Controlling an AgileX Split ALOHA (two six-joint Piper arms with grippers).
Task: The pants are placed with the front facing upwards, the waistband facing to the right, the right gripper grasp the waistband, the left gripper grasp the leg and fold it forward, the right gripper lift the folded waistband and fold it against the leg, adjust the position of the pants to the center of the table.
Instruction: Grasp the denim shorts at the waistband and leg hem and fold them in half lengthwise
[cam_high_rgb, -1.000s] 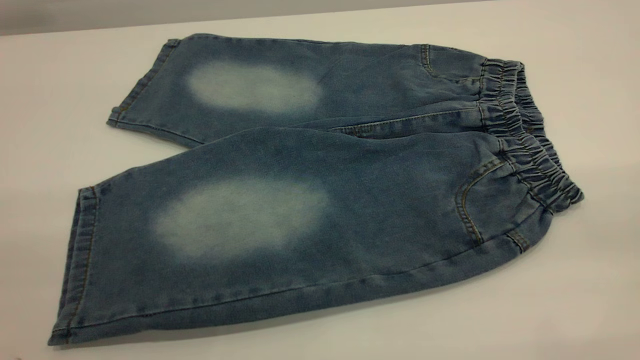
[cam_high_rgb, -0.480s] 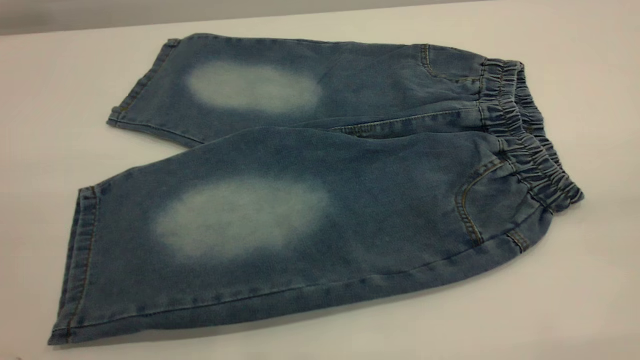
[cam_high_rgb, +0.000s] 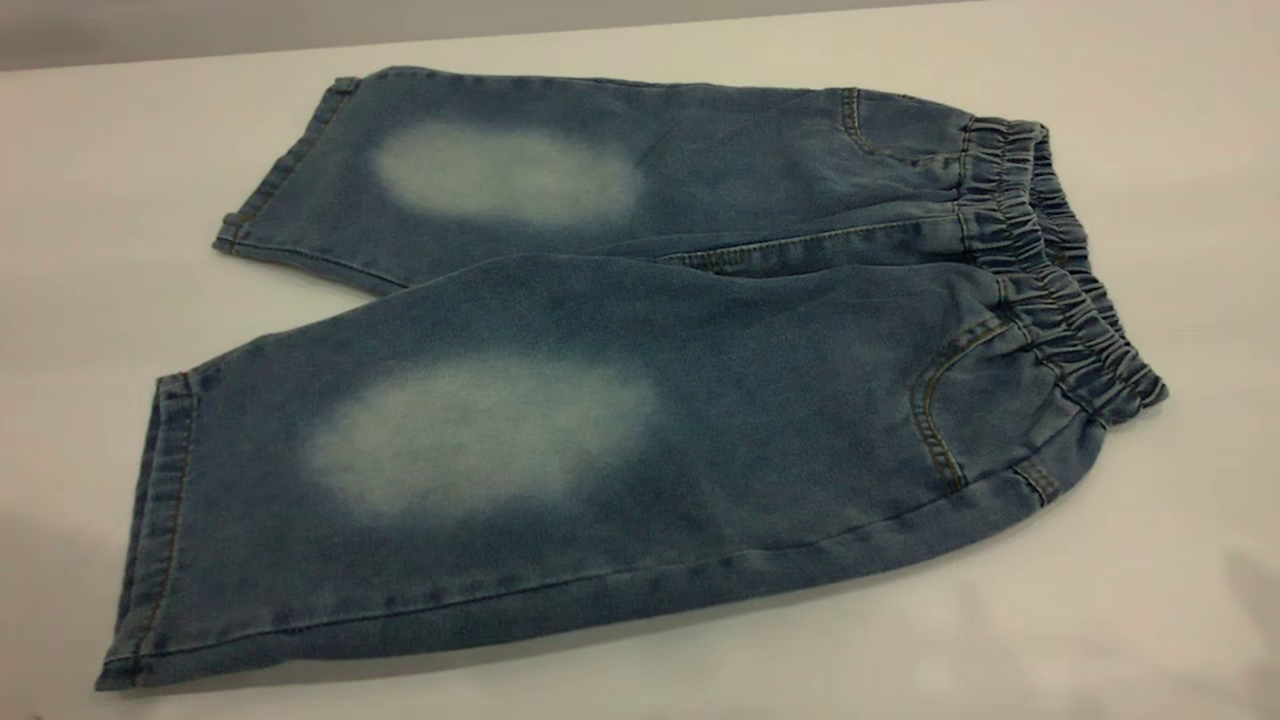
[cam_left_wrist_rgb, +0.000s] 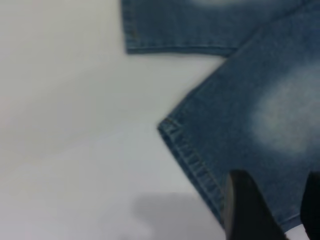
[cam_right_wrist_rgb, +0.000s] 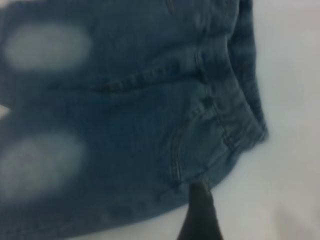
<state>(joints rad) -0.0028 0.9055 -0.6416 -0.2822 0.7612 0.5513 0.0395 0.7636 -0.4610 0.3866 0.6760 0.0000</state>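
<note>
Lying flat and unfolded on the desk (cam_high_rgb: 1150, 120), the pants (cam_high_rgb: 620, 380) are keeping the same place and shape as in the two earlier exterior frames, with the waistband (cam_high_rgb: 1060, 290) at their right end and both leg hems at their left end. What is changing is the shading on the desk: a faint grey shadow is now showing beside the near leg's hem at the lower left of the pants, and another is appearing off the waistband's near corner, where the desk was evenly pale before. Neither arm is entering the exterior view. In the left wrist view, the left claw (cam_left_wrist_rgb: 272, 210) is hovering over the near leg by its hem, its two dark fingers (cam_left_wrist_rgb: 245, 210) standing apart with denim showing between them, holding nothing; only their tips are in view and the second finger is cut off by the frame edge. In the right wrist view, the right claw (cam_right_wrist_rgb: 201, 212) is showing only one dark finger, over the desk just off the pants' near edge below the front pocket, so whether it is wide or narrow cannot be told. That view is blurred but still shows the stitching near the waistband.
</note>
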